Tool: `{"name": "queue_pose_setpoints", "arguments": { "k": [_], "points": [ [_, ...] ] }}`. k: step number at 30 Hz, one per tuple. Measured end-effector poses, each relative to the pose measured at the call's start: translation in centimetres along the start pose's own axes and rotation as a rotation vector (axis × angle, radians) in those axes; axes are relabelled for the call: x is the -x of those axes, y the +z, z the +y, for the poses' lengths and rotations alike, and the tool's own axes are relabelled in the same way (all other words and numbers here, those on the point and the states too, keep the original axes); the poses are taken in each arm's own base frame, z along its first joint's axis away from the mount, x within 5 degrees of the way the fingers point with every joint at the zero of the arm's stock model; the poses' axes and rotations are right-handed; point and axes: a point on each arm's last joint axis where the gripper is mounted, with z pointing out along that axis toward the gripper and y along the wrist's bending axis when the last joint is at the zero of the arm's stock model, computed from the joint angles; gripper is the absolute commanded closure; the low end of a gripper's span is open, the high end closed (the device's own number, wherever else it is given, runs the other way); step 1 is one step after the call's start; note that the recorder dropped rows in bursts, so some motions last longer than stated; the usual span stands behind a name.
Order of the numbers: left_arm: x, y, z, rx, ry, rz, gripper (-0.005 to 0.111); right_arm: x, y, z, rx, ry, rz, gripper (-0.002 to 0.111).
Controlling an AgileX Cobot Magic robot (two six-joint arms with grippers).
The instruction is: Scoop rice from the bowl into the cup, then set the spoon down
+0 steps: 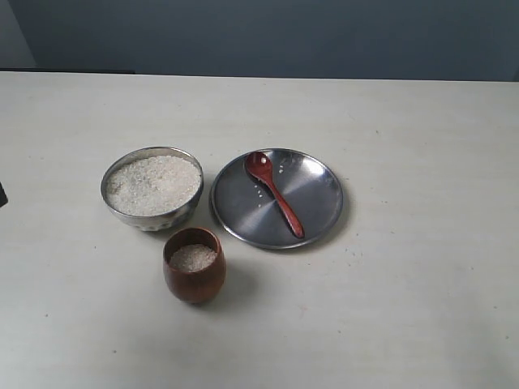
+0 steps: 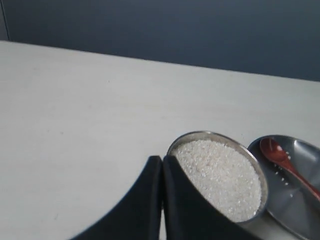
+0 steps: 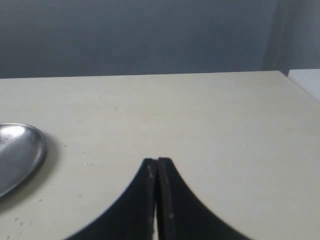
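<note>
The steel bowl (image 1: 152, 188) sits left of centre, heaped with white rice (image 1: 153, 184). Just in front of it stands the brown wooden cup (image 1: 194, 265), with rice (image 1: 193, 258) inside. The dark red wooden spoon (image 1: 274, 193) lies on the flat steel plate (image 1: 316, 203), head toward the back; a few loose grains lie beside it. In the left wrist view my left gripper (image 2: 162, 159) is shut and empty, high above the table, off to the left of the bowl (image 2: 220, 172); the spoon (image 2: 287, 164) shows at the edge. My right gripper (image 3: 157, 161) is shut on nothing above bare table, off to the side of the plate (image 3: 20, 150). Only a dark bit of my left gripper appears in the exterior view, at the left edge.
The pale table (image 1: 405, 308) runs to a dark blue-grey wall at the back. A white edge (image 3: 306, 80) shows at the corner of the right wrist view.
</note>
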Motion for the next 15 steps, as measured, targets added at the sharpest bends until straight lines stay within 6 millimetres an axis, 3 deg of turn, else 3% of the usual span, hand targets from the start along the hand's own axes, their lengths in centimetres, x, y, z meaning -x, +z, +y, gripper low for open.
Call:
{"name": "queue_pose_setpoints", "arguments": {
  "k": [5,15],
  "points": [
    [0.8,-2.0,-0.1,-0.016,0.036,-0.102,0.106,0.0,0.0,0.0,0.0,0.0,0.0,0.108],
    [0.2,-5.1,0.9,0.071,0.152,-0.143,0.106,0.0,0.0,0.0,0.0,0.0,0.0,0.108]
  ]
}}
